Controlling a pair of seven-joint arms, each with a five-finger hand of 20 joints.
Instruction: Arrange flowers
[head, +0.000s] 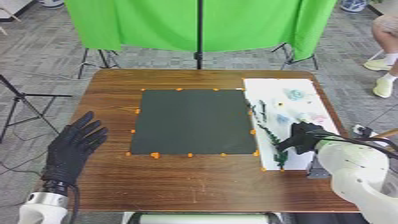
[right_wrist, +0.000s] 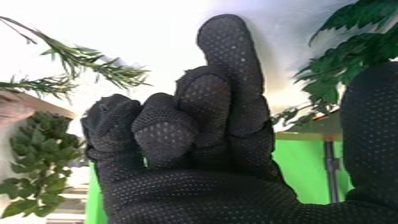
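Right of the dark mat (head: 193, 121), here's the right hand (head: 305, 138), loosely open near a leafy stem (head: 281, 158); left of it, the left hand (head: 71, 150), wide open!

This looked like a lab! Green cloth (head: 142, 25) hung behind the bench (head: 195, 185); tripods (head: 21, 95) stood on grey flooring (head: 53, 50).

We have the mat (head: 191, 122) on the table (head: 178, 187), the sheet (head: 258, 85) bearing sprigs (head: 281, 159) just right of it, the curtain (head: 142, 25) behind.
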